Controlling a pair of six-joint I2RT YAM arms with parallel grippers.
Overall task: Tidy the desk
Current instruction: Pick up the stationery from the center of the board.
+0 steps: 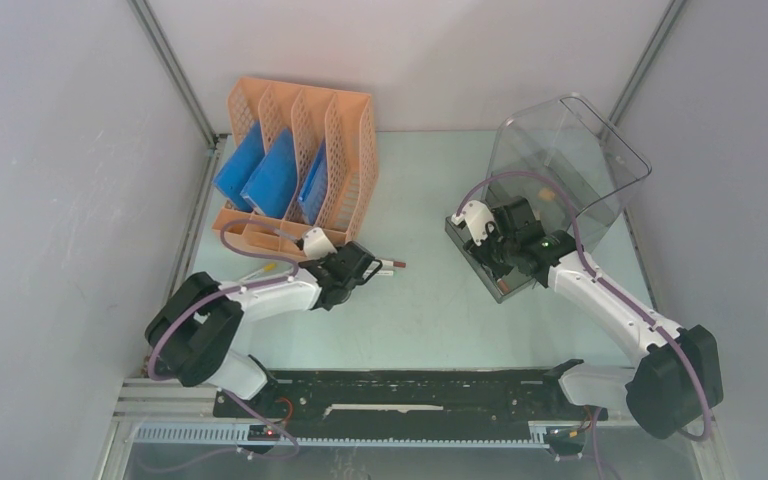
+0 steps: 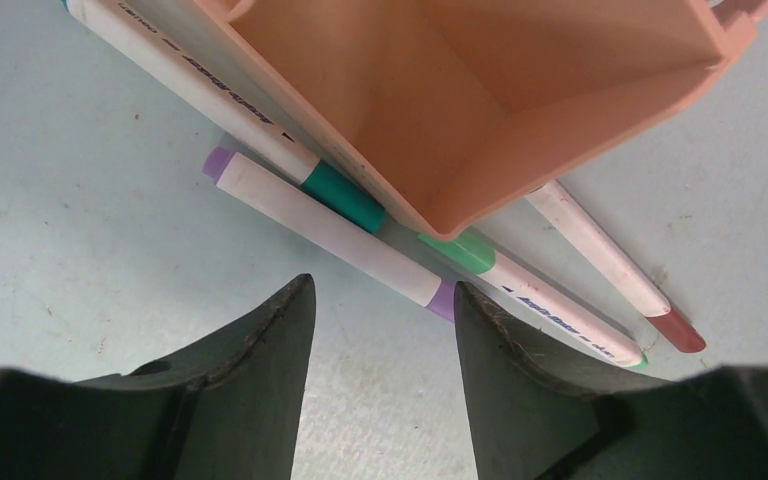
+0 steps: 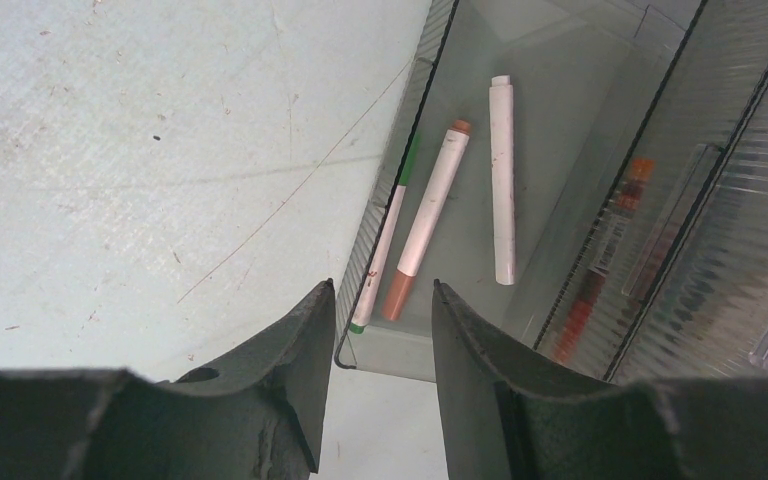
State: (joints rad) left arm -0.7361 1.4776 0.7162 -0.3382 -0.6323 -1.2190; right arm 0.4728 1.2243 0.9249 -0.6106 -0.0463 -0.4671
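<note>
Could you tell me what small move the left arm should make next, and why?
Probably ease the left gripper forward over the purple-capped marker, which lies loose on the desk beside the orange rack, just ahead of the open jaws.

left arm (image 1: 265, 292) and right arm (image 1: 608, 298) in white shells with bulky black joints, purple cables (image 1: 156, 345) looping behind each gripper, left gripper (image 2: 380, 290) with dark matte curved fingers (image 2: 265, 355) scuffed pale along the edges, right gripper (image 3: 382, 292) alike, green light (image 1: 544, 241) just behind it
</note>
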